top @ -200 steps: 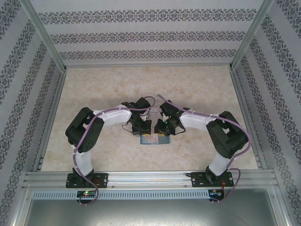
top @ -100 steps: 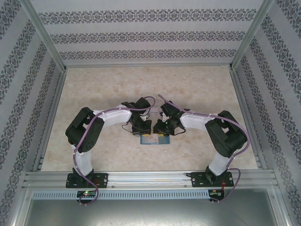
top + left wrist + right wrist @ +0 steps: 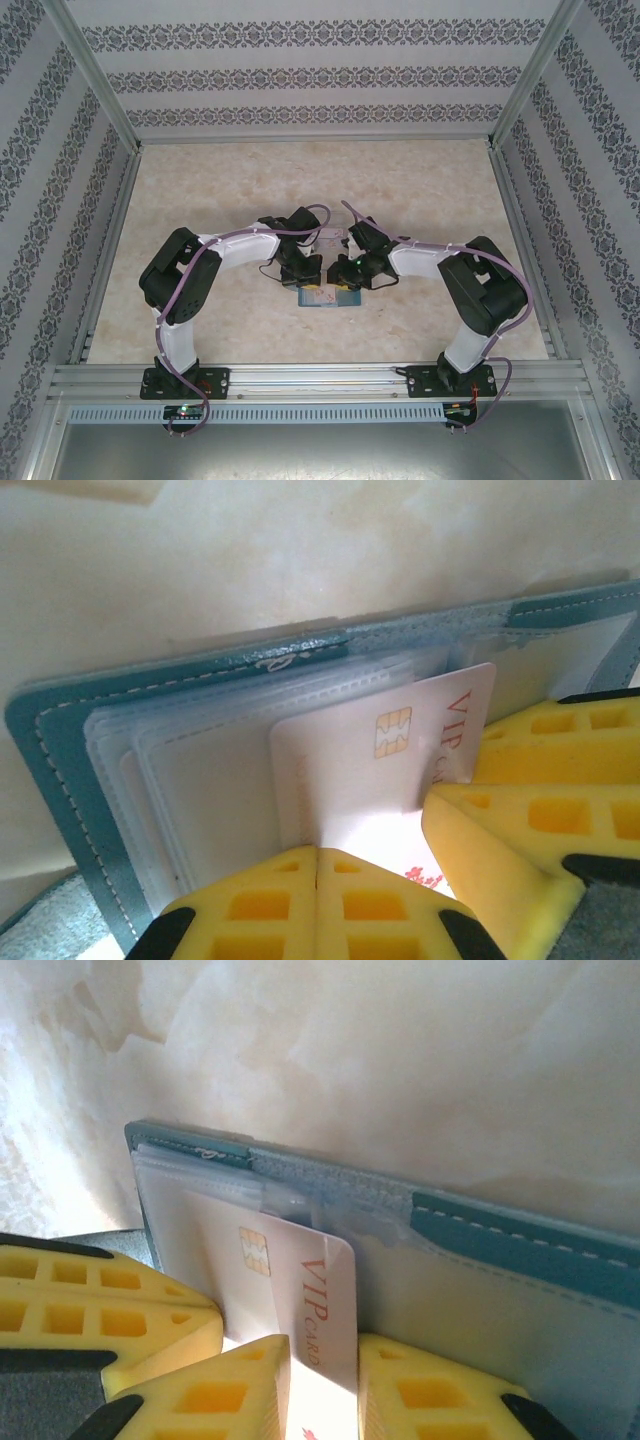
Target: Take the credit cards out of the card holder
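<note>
The teal card holder [image 3: 328,298] lies open on the table between both grippers. In the left wrist view its teal border [image 3: 60,740] frames clear sleeves, and a white credit card [image 3: 370,770] with a gold chip and red "VIP" lettering sticks partway out of one sleeve. My left gripper [image 3: 318,852] is shut, its yellow fingertips pressed together on the sleeves beside the card. My right gripper [image 3: 323,1355] is closing on the protruding end of the credit card [image 3: 300,1280], next to the holder's spine [image 3: 500,1230]. Other pale cards lie behind the grippers.
The marbled tabletop [image 3: 230,190] is walled by patterned panels at the left, right and back. Pale cards with red print lie just behind the two wrists. An aluminium rail [image 3: 320,375] runs along the near edge.
The right arm has edged slightly to the right. The left arm and the card holder have stayed where they were.
</note>
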### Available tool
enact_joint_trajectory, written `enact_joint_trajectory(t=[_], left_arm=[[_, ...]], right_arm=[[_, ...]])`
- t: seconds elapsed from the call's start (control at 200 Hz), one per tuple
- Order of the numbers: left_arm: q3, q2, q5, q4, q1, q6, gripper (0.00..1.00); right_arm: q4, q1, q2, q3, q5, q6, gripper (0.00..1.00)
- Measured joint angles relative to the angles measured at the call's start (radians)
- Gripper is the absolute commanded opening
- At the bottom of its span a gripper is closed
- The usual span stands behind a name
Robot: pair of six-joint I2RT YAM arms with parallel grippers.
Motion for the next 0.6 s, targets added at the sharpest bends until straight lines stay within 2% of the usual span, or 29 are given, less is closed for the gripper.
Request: enact_joint_trajectory(t=[0.6], left_arm=[[0.000, -0.005, -0.004, -0.008, 0.000, 0.000, 0.03]], right_arm=[[0.095, -0.020, -0.050, -0.065, -0.051, 0.011, 0.09]])
